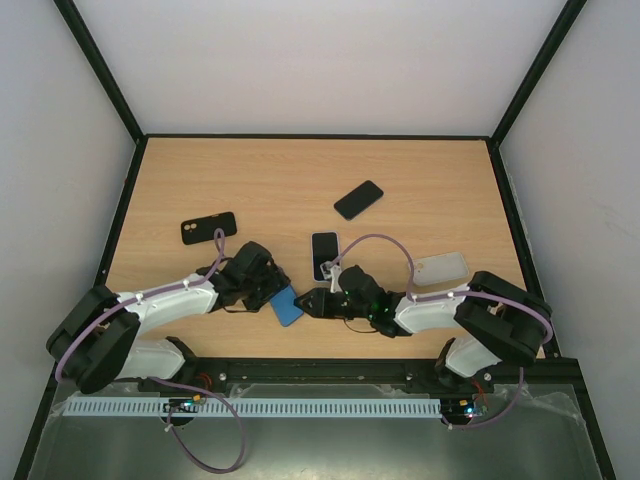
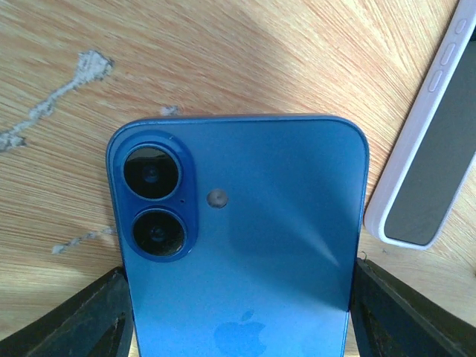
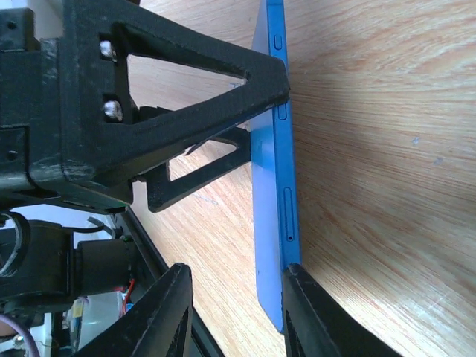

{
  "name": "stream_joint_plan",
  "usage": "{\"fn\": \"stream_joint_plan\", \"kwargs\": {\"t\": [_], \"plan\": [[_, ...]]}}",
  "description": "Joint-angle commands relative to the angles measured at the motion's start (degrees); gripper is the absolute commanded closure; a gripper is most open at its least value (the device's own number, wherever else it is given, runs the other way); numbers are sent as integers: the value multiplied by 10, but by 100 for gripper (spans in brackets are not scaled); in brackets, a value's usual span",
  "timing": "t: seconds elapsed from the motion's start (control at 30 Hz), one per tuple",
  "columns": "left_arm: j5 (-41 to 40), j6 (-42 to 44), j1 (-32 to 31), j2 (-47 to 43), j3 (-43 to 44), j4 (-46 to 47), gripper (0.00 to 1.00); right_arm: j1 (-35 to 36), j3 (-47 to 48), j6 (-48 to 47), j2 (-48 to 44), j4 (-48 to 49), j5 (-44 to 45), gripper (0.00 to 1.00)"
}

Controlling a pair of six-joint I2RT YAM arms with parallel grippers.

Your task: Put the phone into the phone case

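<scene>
The left gripper (image 2: 239,301) is clamped across the long edges of the blue smartphone (image 2: 245,223), camera side towards its wrist, low over the near-middle of the wooden table (image 1: 300,170). The right gripper (image 3: 236,279) gapes around the phone's free end, gripping nothing. The white-rimmed phone case (image 1: 325,255) lies just beyond, far-right of the phone. Its long axis runs near-to-far, and the right arm is nearer to it.

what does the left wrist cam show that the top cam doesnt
Only left wrist: the blue phone close up with its twin lenses, flash and logo, plus the scuffed table. Only top: black case, black phone, clear case, left arm, right arm. Both: the blue phone in the left gripper, the white-edged device beside it.
</scene>
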Motion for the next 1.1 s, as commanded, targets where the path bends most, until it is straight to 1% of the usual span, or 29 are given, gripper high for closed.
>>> {"fn": "stream_joint_plan", "kwargs": {"t": [0.0,0.17,0.33,0.5,0.57,0.63,0.7,0.77,0.93,1.0,1.07], "plan": [[19,-13,-4,-12,-8,23,41,4,14,-12,20,10,-9,66],[24,-13,-5,-7,-9,27,42,3,19,-14,35,5,-10,61],[24,-15,-5,-8,-11,31,43,4,23,-13,53,7,-19,62],[22,-19,-6,-12,-11,33,43,4,18,-13,53,22,-23,79],[18,-22,-6,-15,-11,28,41,3,16,-13,49,27,-22,85],[5,-31,-6,-22,-10,14,37,3,12,-12,46,31,-20,92],[-17,-40,-5,-35,-6,-4,32,4,9,-11,42,36,-17,97],[-42,-46,-5,-50,4,-30,28,4,4,-7,39,43,-15,98],[-138,-75,3,-93,36,-117,17,4,-3,-9,13,34,3,98],[-161,-75,25,-103,45,-138,16,3,-6,-14,-1,24,13,98],[-160,-69,66,-104,53,-155,16,3,-8,-21,-17,9,27,98]]}}
